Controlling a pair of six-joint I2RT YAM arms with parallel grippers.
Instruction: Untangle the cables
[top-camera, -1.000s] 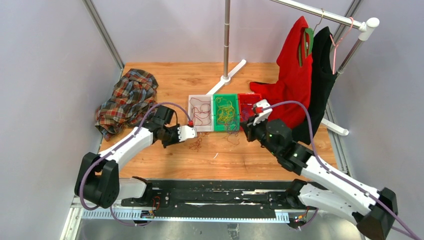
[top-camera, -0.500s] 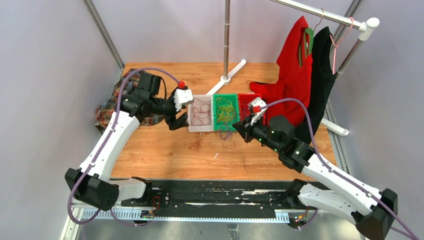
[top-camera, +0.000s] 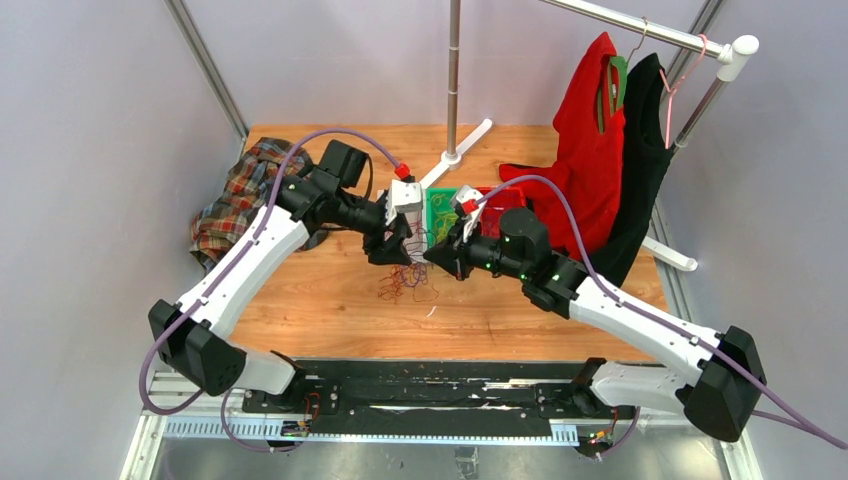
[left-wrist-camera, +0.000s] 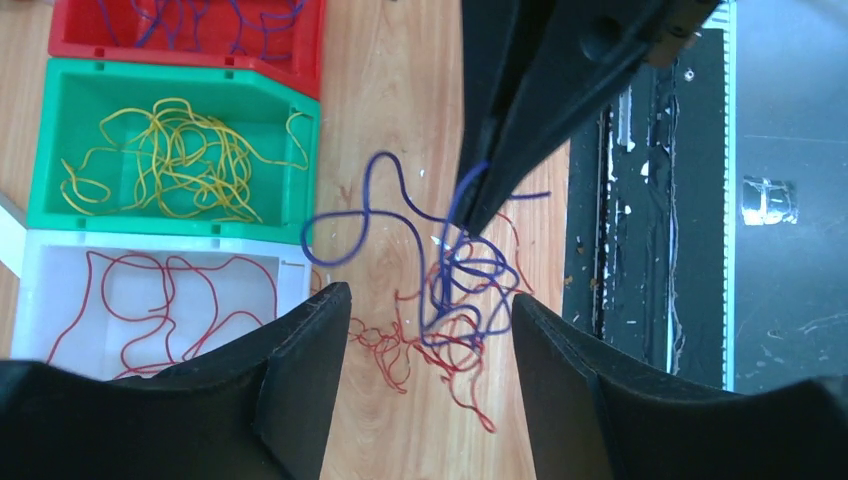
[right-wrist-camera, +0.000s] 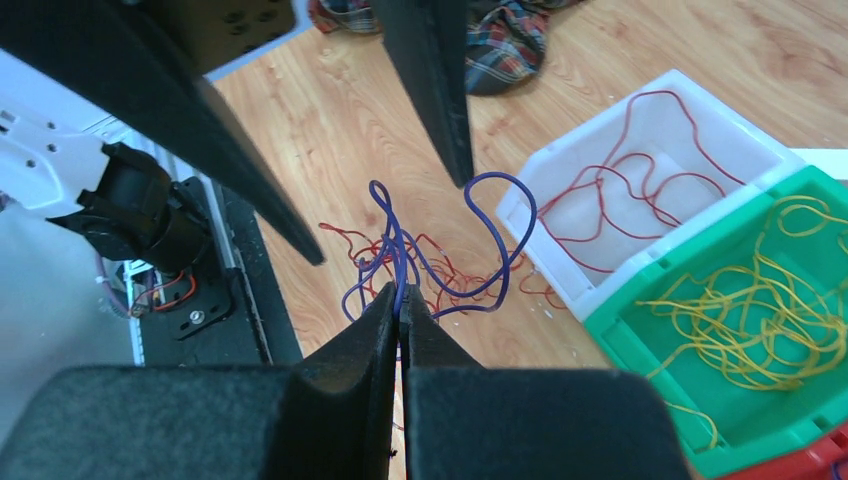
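Some cables (left-wrist-camera: 465, 300) on wooden table (top-camera: 330, 300)

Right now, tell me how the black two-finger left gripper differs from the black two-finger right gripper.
The left gripper stands open; the right gripper is shut. The left gripper holds nothing; the right gripper pinches a thin purple cable. Both hang close together above the tangle of dark red and purple cables on the wooden table.

You see a grained, satin wood table (top-camera: 320, 300), 3 smooth plastic trays (left-wrist-camera: 42, 150), thin glossy-coated cables (left-wrist-camera: 460, 280), a soft woven plaid cloth (top-camera: 235, 205), and a shiny metal pole (top-camera: 455, 70).
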